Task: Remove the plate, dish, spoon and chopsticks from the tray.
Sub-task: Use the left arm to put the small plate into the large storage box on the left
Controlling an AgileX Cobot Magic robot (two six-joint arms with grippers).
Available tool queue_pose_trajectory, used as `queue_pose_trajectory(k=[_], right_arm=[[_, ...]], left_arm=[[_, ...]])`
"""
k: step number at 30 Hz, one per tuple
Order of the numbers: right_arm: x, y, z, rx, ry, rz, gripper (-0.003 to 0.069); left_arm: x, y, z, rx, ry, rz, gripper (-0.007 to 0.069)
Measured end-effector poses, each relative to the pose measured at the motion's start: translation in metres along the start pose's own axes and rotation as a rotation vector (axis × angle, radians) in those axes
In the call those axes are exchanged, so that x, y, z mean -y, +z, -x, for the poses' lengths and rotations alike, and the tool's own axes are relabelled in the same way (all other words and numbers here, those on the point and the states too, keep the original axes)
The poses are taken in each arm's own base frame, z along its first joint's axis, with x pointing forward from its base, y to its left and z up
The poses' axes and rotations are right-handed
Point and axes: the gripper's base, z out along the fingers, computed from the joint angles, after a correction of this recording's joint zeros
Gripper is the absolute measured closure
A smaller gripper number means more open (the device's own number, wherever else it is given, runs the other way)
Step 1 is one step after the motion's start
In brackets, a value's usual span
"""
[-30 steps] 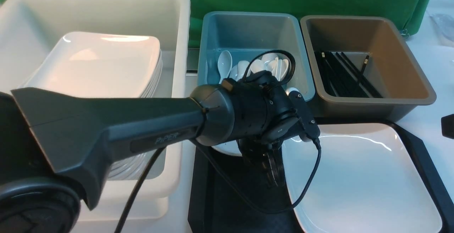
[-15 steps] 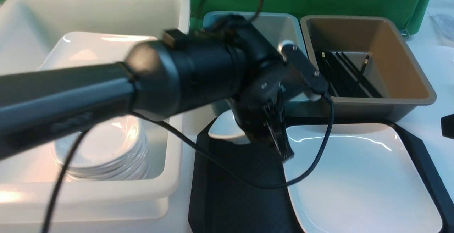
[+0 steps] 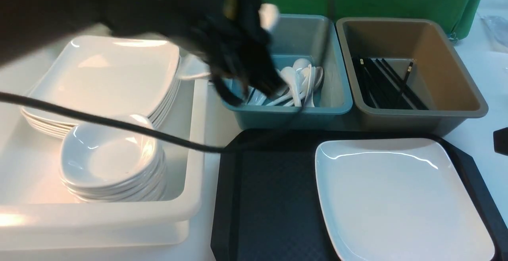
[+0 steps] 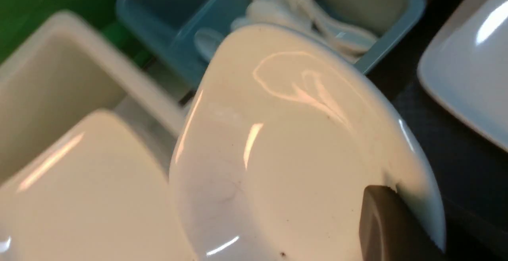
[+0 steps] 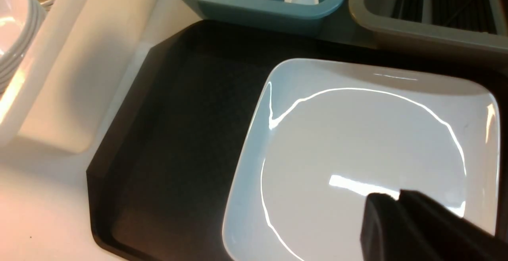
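Observation:
The small white dish (image 4: 278,153) fills the left wrist view, and my left gripper (image 4: 391,191) is shut on its rim. In the front view that arm (image 3: 222,34) is a dark blur high over the tubs, with a piece of the dish (image 3: 194,70) showing beside it. The large square plate (image 3: 401,197) lies on the right half of the black tray (image 3: 266,197). My right gripper (image 5: 397,197) hovers shut above the plate and holds nothing. Several white spoons (image 3: 301,80) lie in the blue tub. Black chopsticks (image 3: 385,82) lie in the brown tub.
A big white tub (image 3: 190,209) stands left of the tray with a stack of square plates (image 3: 107,74) and a stack of small dishes (image 3: 111,161). The blue tub (image 3: 337,106) and brown tub (image 3: 472,110) stand behind the tray. A green cloth hangs at the back.
My left arm has risen from the tray's far left corner with the dish and swung up and left toward the white tub. The right gripper has stayed put.

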Motion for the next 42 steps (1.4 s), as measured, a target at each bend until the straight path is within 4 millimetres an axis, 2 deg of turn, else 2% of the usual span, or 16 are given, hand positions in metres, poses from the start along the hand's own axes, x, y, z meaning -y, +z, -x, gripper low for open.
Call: queue_pose_trajectory(k=[3, 4, 6, 13, 19, 22, 26, 30, 31, 32, 33, 34, 36, 37, 39, 42], right_arm=[[0.0, 0.0, 0.0, 0.0, 0.0, 0.0, 0.0582], [0.0, 0.0, 0.0, 0.0, 0.0, 0.0, 0.0582], [0.0, 0.0, 0.0, 0.001, 0.002, 0.0, 0.058], [0.0, 0.0, 0.0, 0.001, 0.004, 0.0, 0.0576], [0.0, 0.0, 0.0, 0.001, 0.004, 0.0, 0.0574], [0.0, 0.0, 0.0, 0.001, 0.004, 0.0, 0.0571], [0.0, 0.0, 0.0, 0.001, 0.004, 0.0, 0.0568], [0.0, 0.0, 0.0, 0.001, 0.005, 0.0, 0.0568], [0.0, 0.0, 0.0, 0.001, 0.005, 0.0, 0.0568], [0.0, 0.0, 0.0, 0.001, 0.005, 0.0, 0.0568], [0.0, 0.0, 0.0, 0.001, 0.005, 0.0, 0.0568], [0.0, 0.0, 0.0, 0.001, 0.006, 0.0, 0.0568], [0.0, 0.0, 0.0, 0.001, 0.007, 0.0, 0.0568], [0.0, 0.0, 0.0, 0.001, 0.007, 0.0, 0.0568], [0.0, 0.0, 0.0, 0.001, 0.007, 0.0, 0.0568], [0.0, 0.0, 0.0, 0.004, 0.007, -0.001, 0.0568]], left_arm=[[-0.026, 0.011, -0.025, -0.156, -0.125, 0.058, 0.061], [-0.026, 0.011, -0.025, -0.156, -0.127, 0.058, 0.061], [-0.038, 0.026, -0.048, -0.271, -0.183, 0.089, 0.061], [-0.025, 0.059, -0.089, -0.386, -0.187, 0.066, 0.061], [-0.021, 0.07, -0.103, -0.41, -0.151, 0.09, 0.0605], [-0.021, 0.07, -0.105, -0.416, -0.149, 0.09, 0.0599], [-0.02, 0.071, -0.104, -0.41, -0.15, 0.087, 0.0526], [-0.02, 0.071, -0.104, -0.408, -0.151, 0.086, 0.0342], [-0.02, 0.071, -0.104, -0.409, -0.152, 0.085, 0.0333], [-0.02, 0.067, -0.103, -0.411, -0.171, 0.079, 0.0248], [-0.02, 0.065, -0.101, -0.412, -0.187, 0.072, 0.0223], [-0.022, 0.059, -0.097, -0.4, -0.219, 0.061, 0.0173], [-0.023, 0.052, -0.09, -0.378, -0.253, 0.044, 0.0146], [-0.025, 0.039, -0.078, -0.326, -0.311, 0.011, 0.0113], [-0.025, 0.032, -0.071, -0.29, -0.35, -0.026, 0.0104], [-0.021, 0.014, -0.044, -0.132, -0.466, -0.175, 0.0127]])
